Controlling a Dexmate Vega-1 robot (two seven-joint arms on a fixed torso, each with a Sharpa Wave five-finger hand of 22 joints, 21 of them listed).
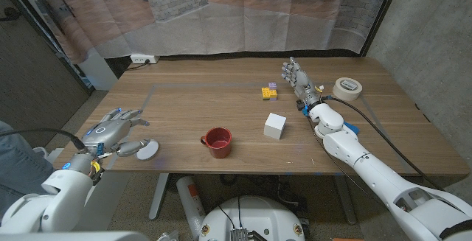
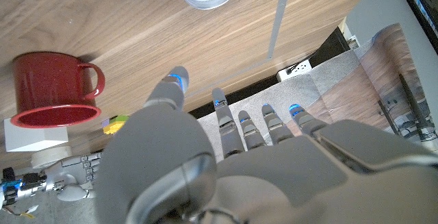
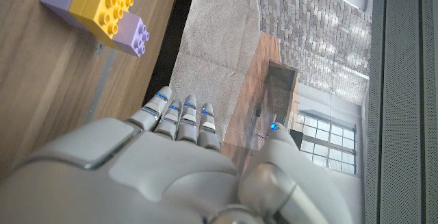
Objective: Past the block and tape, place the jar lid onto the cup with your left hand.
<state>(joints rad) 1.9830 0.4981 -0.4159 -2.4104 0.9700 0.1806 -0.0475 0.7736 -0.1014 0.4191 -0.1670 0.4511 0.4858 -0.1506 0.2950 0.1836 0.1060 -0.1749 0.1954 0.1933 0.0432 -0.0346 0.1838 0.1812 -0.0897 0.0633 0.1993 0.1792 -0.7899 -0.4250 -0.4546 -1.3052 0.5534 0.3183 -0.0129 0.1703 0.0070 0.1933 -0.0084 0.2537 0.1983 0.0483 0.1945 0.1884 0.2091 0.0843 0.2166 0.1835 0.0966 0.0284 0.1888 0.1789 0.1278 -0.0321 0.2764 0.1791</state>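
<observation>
Left hand (image 1: 114, 129) hovers empty, fingers spread, just beside the white jar lid (image 1: 149, 150); red cup (image 1: 217, 141) stands apart on the counter (image 1: 192, 101); right hand (image 1: 296, 75) seems empty, fingers straight.

A white cube (image 1: 275, 125) sits mid-table (image 1: 184, 101). Beyond the cube lie toy bricks (image 1: 269, 91), yellow and purple. A power strip (image 1: 143, 60) lies past the table's far edge.
</observation>
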